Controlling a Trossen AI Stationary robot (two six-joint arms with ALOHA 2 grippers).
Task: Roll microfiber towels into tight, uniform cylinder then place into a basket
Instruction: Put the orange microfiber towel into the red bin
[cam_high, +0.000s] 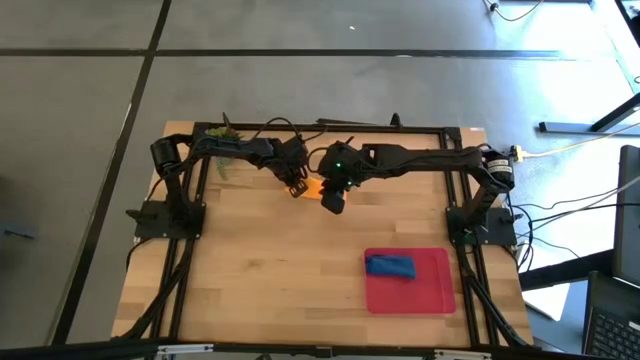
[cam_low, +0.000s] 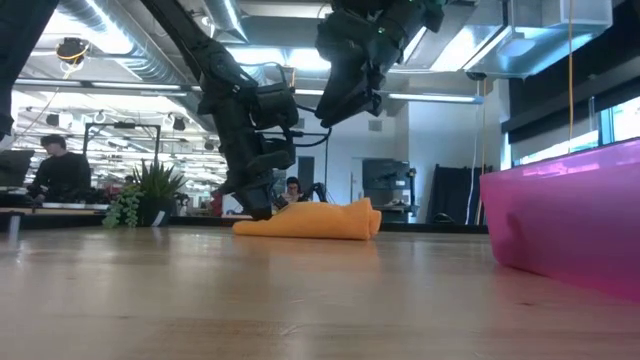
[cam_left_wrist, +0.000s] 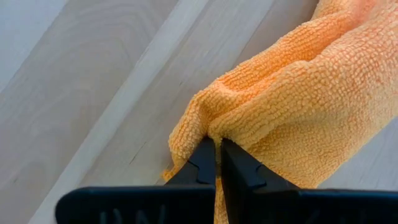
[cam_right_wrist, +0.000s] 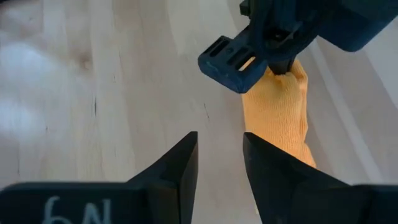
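The orange towel (cam_high: 313, 188) lies bunched into a loose roll on the wooden table at the far middle; it also shows in the low view (cam_low: 310, 220). My left gripper (cam_left_wrist: 217, 144) is shut on the towel's left end, down at the table (cam_low: 258, 205). My right gripper (cam_right_wrist: 221, 149) is open and empty, lifted well above the towel (cam_low: 350, 95). The blue towel (cam_high: 390, 266) lies rolled up inside the red tray (cam_high: 435, 295) at the near right. My left gripper pinches a bunched fold at the orange towel's end (cam_left_wrist: 214, 127) between its two fingertips, several layers gathered together. The fingers come slanting down from the table's left. The towel rests on the table, slack, stretching away from the fingers.
A small green plant (cam_high: 225, 135) stands at the table's far left corner. The red tray's wall (cam_low: 570, 210) rises close on the right in the low view. People sit at desks in the room behind (cam_low: 55, 165). Bare wood lies between the towel and the tray.
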